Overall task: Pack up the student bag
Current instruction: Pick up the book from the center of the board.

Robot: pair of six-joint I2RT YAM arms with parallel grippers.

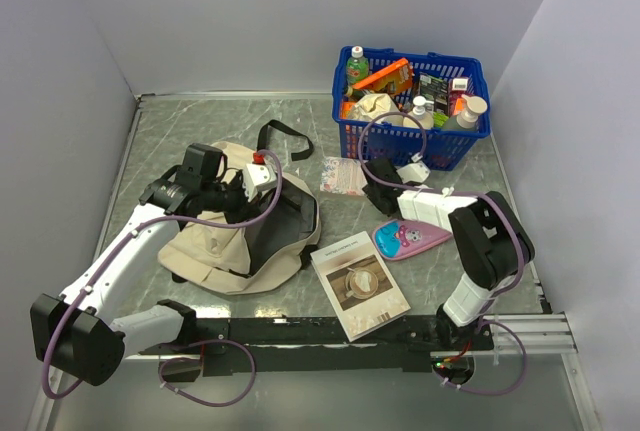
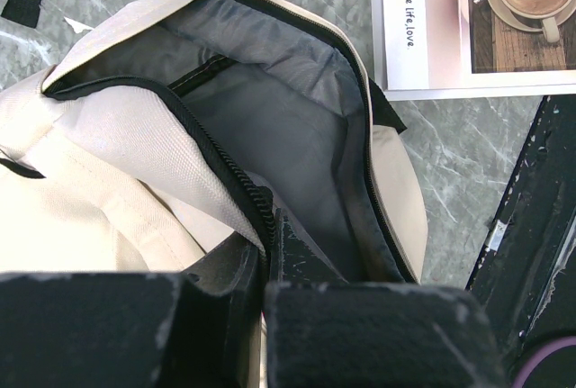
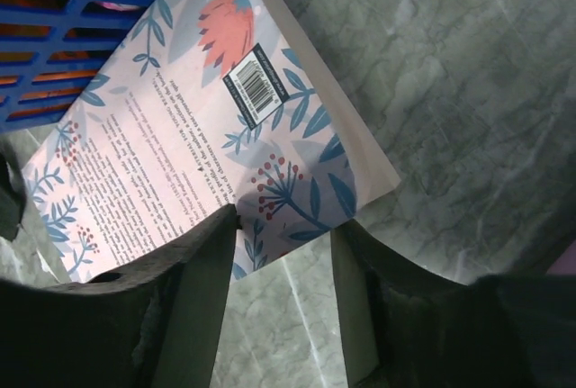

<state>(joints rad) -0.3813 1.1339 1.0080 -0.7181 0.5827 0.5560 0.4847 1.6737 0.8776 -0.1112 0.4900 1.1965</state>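
Packing looks barely begun. The student bag [image 1: 212,246], a large soft beige fabric backpack with black straps and black zipper trim, lies on the left half of the grey marbled table [image 1: 190,136] with its mouth unzipped and facing right. The left gripper [image 2: 266,235] is closed tight on the zipper edge and lifts it, so the opening gapes. In the left wrist view the dark grey lining shows and nothing can be seen inside. Everything to be packed appears to be outside the bag. A thin floral-covered book [image 3: 180,109] lies flat just beside the blue plastic basket [image 1: 440,146] at the far right, which is full of bottles and packets. A white-bordered coffee-cup book [image 1: 358,286] lies at the near centre, just beside the bag. A pink pencil case [image 1: 410,240] with a cartoon face sits to the right of it. The right gripper [image 3: 283,262] hangs over the near corner of the floral-covered book, its jaws partly spread with a clear gap between them. Whether the pads touch the cover cannot be told, and the book is not lifted. By my judgement that book is the first item in hand, and its grasp, carry and drop into the bag remain, as do all the other items.
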